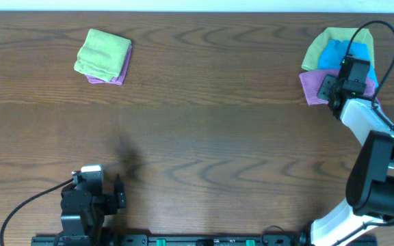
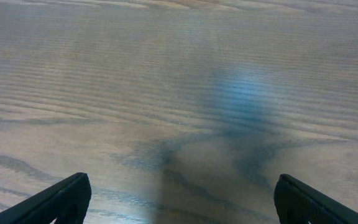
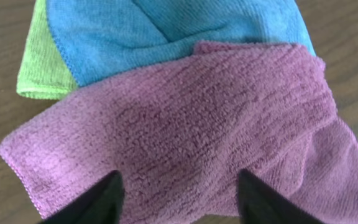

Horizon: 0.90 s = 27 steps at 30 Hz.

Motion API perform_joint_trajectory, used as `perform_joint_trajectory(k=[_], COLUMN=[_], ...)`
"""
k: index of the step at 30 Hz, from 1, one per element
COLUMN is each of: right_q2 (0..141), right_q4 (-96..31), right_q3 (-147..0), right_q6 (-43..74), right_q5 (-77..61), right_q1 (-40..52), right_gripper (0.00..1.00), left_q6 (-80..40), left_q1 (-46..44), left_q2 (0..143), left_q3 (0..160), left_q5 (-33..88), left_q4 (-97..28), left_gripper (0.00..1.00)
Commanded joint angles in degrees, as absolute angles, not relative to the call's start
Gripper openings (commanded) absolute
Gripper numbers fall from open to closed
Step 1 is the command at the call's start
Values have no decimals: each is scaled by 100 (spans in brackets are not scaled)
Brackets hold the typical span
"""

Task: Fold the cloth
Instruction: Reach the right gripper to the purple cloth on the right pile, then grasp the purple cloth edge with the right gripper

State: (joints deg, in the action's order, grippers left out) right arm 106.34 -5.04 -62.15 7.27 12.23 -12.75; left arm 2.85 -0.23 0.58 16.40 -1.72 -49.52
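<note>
Dark brown wooden desk [image 1: 197, 137]: smooth, grain plainly visible, faint sheen. At its far right corner, lilac cloth [image 3: 185, 130]: matt, fuzzy microfibre pile. Beneath it, blue cloth [image 3: 166, 31] and lime-green cloth [image 3: 39, 62]: same fuzzy pile, also matt. Fingers [image 3: 98, 202] of the right gripper [image 3: 178, 180]: black, matt, plastic-looking.

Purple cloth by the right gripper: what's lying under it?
The purple cloth overlaps the near edge of the blue cloth, which itself lies on a lime-green cloth. How far either runs beneath it is covered.
</note>
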Motion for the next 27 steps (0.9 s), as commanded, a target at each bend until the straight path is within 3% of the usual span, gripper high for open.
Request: perform_joint_trajectory(k=[1, 3, 6, 15, 17, 20, 26, 27], right_q2=[10663, 10663, 10685, 10879, 10954, 10978, 10934, 10892], right_q4=[-475, -502, -519, -434, -405, -381, -316, -318], right_q3=[-6309, -6309, -6309, -6309, -6309, -6309, -6311, -6311], right_q6=[725, 725, 725, 729, 727, 727, 722, 722], right_q5=[1243, 1166, 1155, 1109, 1090, 1094, 1094, 1094], right_q1=[-1321, -1321, -1321, -1321, -1321, -1321, -1321, -1321], right_gripper=[49, 53, 83, 81, 75, 57, 1, 1], left_q6=[325, 322, 322, 322, 322, 322, 325, 325], left_q1=[-56, -56, -56, -56, -56, -56, -56, -56], left_q2=[25, 25, 25, 25, 25, 25, 25, 25], left_q3=[1619, 1619, 1619, 1619, 1619, 1619, 1619, 1619], left_q5=[-189, -191, -189, -189, -191, -191, -189, -191], left_q4=[-4969, -4969, -4969, -4969, -4969, -4969, -4969, -4969], left_gripper=[95, 95, 95, 95, 95, 95, 95, 95])
